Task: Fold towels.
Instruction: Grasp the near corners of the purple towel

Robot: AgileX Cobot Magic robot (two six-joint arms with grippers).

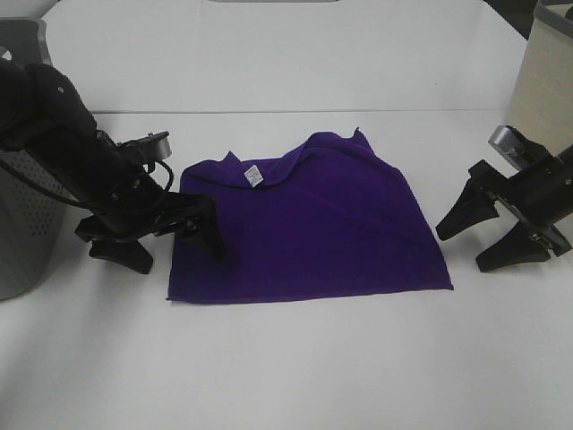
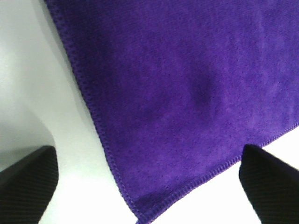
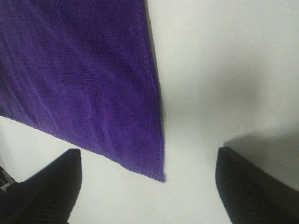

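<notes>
White table [image 1: 286, 358], towel [image 1: 304, 224], possibly beige bin [image 1: 542, 85]

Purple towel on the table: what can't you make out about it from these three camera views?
- Care tag, exterior high view: too small to read.
- Left edge of the towel, exterior high view: partly covered by the left gripper.
- Left wrist view: only one corner shows; the frame cuts off the rest.
- Right wrist view: likewise one corner only.
- Layers underneath: hidden by the top surface.
</notes>
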